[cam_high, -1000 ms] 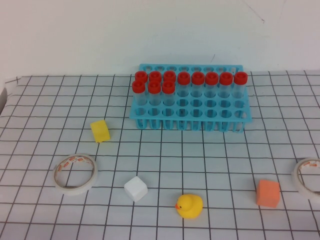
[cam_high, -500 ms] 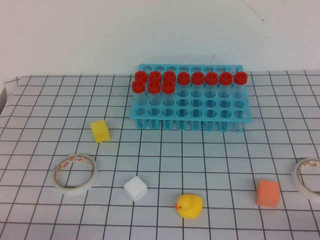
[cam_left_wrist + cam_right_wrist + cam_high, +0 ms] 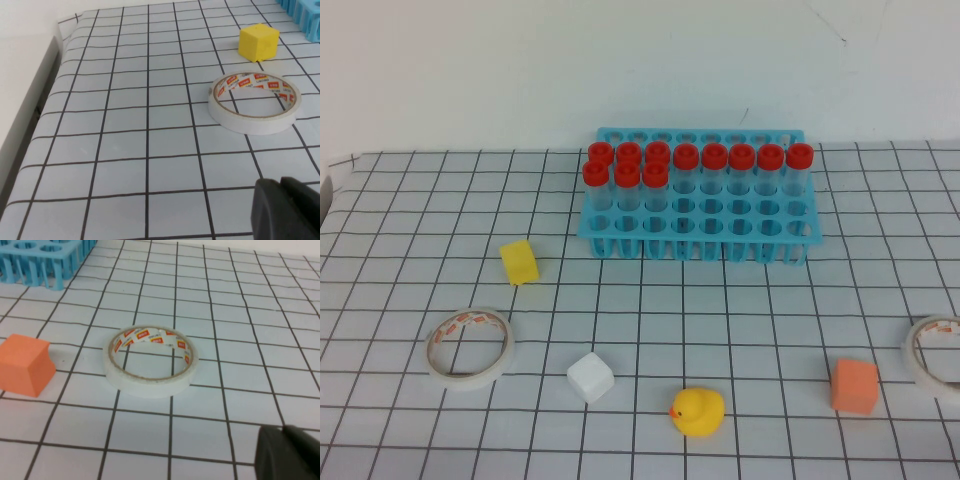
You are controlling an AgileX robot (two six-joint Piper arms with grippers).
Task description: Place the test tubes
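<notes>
1. A blue plastic test-tube rack (image 3: 720,246) stands at the far middle of the grid-lined bench (image 3: 720,305).
2. Eleven clear test tubes with red caps (image 3: 713,170) sit upright in it: eight in one long row, and three more in the next nearer row at the left end.
3. The left gripper (image 3: 281,187) hovers low near the left roll of white tape (image 3: 252,102), pressed together and empty.
4. The right gripper (image 3: 283,432) is also pressed together and empty. It hovers near the right roll of white tape (image 3: 150,362), which lies beside an orange foam cube (image 3: 24,365).
5. A yellow foam cube (image 3: 519,262), a white foam cube (image 3: 591,377) and a yellow rubber duck (image 3: 698,411) lie nearer.
</notes>
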